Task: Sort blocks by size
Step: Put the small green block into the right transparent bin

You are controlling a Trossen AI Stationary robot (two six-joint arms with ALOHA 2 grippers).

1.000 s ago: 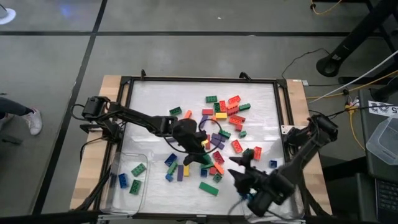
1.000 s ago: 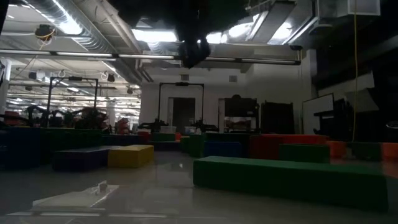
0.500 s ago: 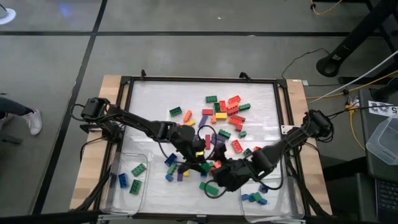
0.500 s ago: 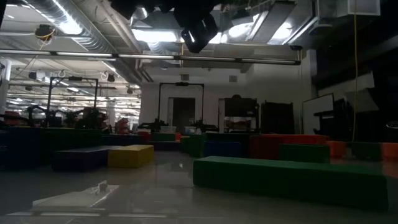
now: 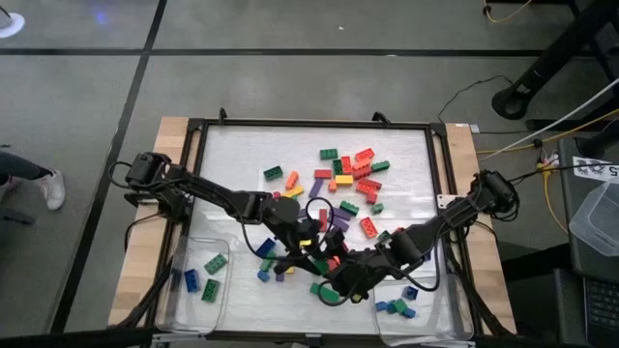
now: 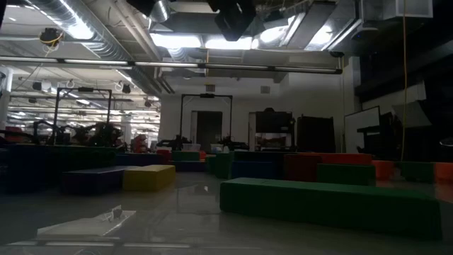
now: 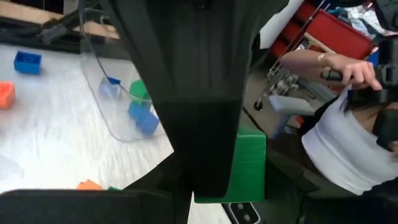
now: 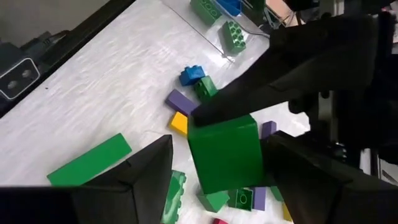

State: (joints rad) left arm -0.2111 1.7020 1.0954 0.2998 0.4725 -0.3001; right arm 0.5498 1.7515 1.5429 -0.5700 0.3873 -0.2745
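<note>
Closest to us, in the lower middle of the high view, our left gripper [image 5: 308, 249] and right gripper [image 5: 340, 280] nearly meet over the crowded blocks [image 5: 350, 174].

The left gripper clamps a green block [image 7: 247, 163], seen at the lower centre of its wrist view. The right gripper's jaws stand wide around that same green block, centre of its own wrist view.

We judge a collision or a fumbled handover likely: if one side lets go before the other closes, the block drops into the pile and scatters the neighbours.

Sorted blocks lie in clear trays, one lower left [image 5: 224, 249], one lower right [image 5: 437, 307].

Farther off, a person's hand [image 7: 348, 70] shows. We can read no writing.
</note>
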